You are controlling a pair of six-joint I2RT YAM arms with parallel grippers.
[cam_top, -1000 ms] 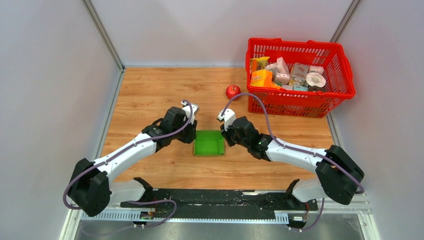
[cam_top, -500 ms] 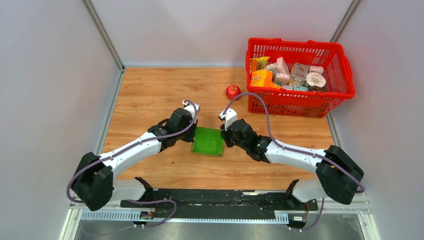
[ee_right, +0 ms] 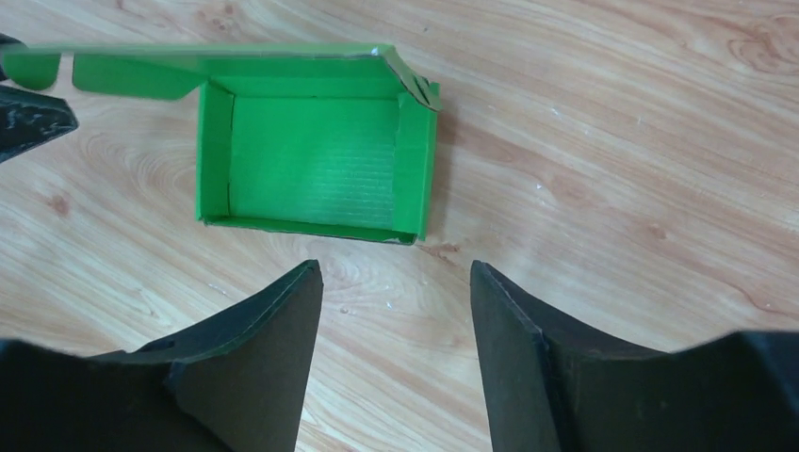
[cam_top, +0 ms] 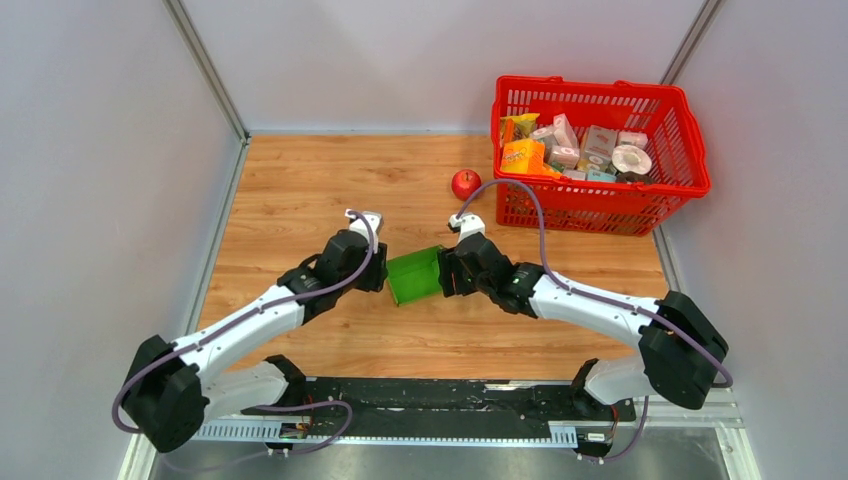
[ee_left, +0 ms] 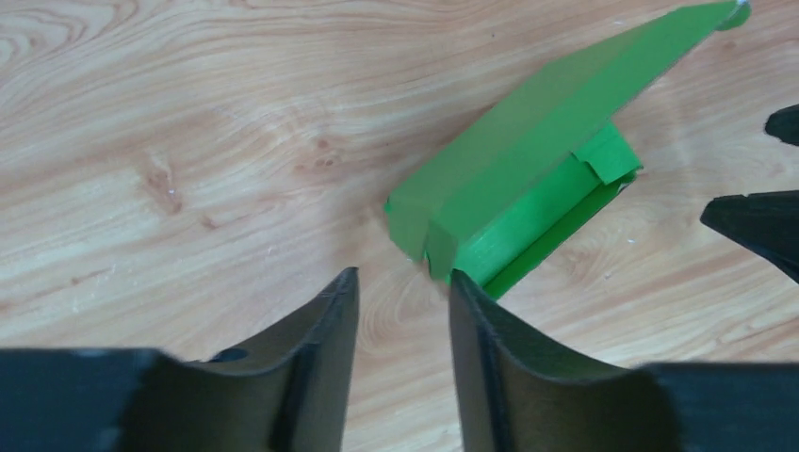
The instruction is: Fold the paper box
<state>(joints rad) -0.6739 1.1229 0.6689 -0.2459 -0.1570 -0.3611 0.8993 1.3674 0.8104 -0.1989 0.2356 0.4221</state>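
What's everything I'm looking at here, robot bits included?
paper box: one, bright green, mid-table between the pincers
apple: one, red, on the table left of the basket
basket: one, red, far right corner
packages: several, pink, white, orange, inside the basket
table: one, light wood, under everything
arms: two, white and black, reaching from the near edge
left pincer: one, black, open, left of the box
right pincer: one, black, open, right of the box
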